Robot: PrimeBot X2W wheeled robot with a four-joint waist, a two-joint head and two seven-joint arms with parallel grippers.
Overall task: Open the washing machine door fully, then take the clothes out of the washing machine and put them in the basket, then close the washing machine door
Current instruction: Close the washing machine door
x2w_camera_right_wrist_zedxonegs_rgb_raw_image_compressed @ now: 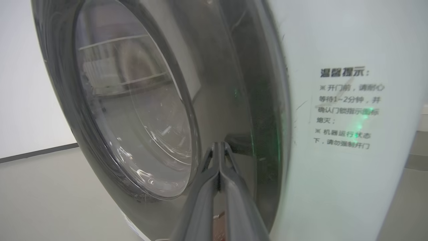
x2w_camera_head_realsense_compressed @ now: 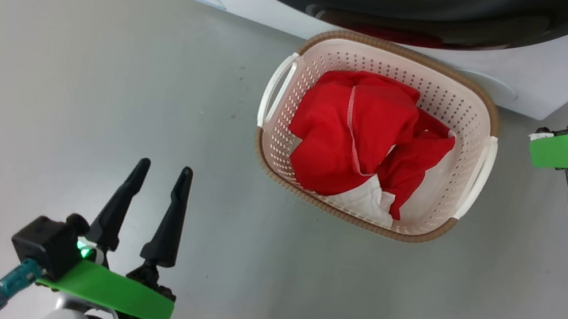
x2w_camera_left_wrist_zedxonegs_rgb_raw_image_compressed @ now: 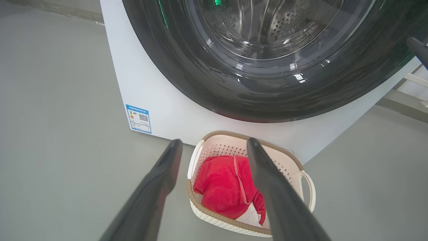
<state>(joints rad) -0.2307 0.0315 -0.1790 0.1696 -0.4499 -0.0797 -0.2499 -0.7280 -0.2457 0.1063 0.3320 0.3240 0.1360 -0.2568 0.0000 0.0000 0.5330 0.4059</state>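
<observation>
- White washing machine (x2w_camera_left_wrist_zedxonegs_rgb_raw_image_compressed: 160, 110) stands on the grey floor (x2w_camera_head_realsense_compressed: 12, 76).
- Glossy black-rimmed washing machine door (x2w_camera_left_wrist_zedxonegs_rgb_raw_image_compressed: 267, 97) lies flush against its front.
- Cream perforated basket (x2w_camera_head_realsense_compressed: 446, 103) sits at the machine's foot.
- Red-and-white clothes (x2w_camera_head_realsense_compressed: 359, 132) lie heaped inside it.
- Left gripper (x2w_camera_head_realsense_compressed: 164, 167) hovers, fingers spread, empty.
- Right gripper (x2w_camera_right_wrist_zedxonegs_rgb_raw_image_compressed: 219, 144), fingers pressed together, tips at the door's rim.
</observation>
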